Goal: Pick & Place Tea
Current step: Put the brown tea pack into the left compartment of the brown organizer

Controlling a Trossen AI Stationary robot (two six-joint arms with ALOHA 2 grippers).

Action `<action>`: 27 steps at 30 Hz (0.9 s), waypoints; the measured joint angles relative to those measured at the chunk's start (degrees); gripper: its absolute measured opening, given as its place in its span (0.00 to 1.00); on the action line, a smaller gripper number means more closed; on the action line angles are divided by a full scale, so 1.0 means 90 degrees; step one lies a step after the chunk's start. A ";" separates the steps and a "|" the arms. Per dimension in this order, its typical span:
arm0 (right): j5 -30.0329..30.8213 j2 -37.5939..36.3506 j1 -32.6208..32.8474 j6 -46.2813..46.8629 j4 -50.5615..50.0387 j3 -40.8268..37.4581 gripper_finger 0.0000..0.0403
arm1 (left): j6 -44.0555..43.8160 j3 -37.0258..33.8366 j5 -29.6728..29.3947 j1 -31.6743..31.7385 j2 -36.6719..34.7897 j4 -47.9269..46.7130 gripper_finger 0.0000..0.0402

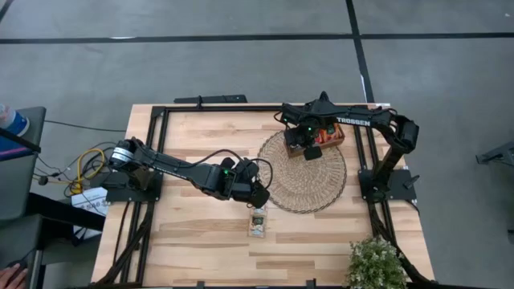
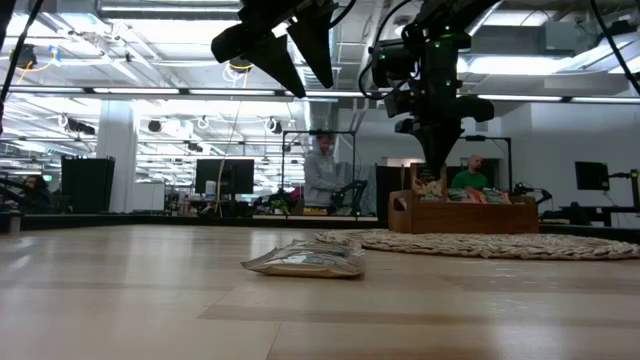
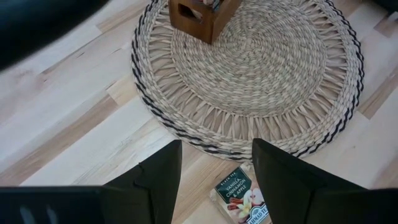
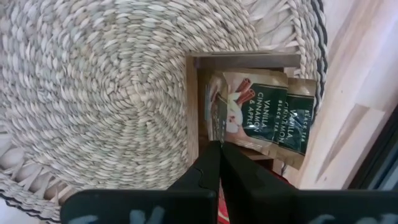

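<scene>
A pale tea sachet with a dark green label lies flat on the wooden table, just off the near edge of the round wicker mat. My left gripper hangs open high above this sachet, and nothing is between its fingers. More tea sachets stand on edge in the wooden tray on the far part of the mat. My right gripper points straight down over the tray. It is shut, with its tips just above the sachets.
A potted plant stands at the table's near right corner. Black frame rails run along the table's left, right and far sides. Bare wood lies left of the sachet and along the near edge. People stand in the room behind the table.
</scene>
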 joint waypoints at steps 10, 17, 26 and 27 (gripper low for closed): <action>0.0029 0.0035 -0.0007 -0.0015 0.0010 0.0000 0.05 | 0.0000 0.0000 0.0019 0.0000 0.0000 0.0000 0.47; 0.0165 0.0225 -0.0007 0.0046 0.0007 -0.0005 0.19 | 0.0000 0.0000 0.0023 -0.0002 0.0000 0.0002 0.47; 0.0652 0.0165 0.0002 0.0055 0.0057 0.0280 0.34 | 0.0032 0.0000 0.0022 -0.0007 0.0002 0.0030 0.47; 0.0669 0.0165 0.0000 0.0055 0.0048 0.0351 0.35 | 0.0035 0.0000 0.0022 -0.0007 0.0002 0.0033 0.47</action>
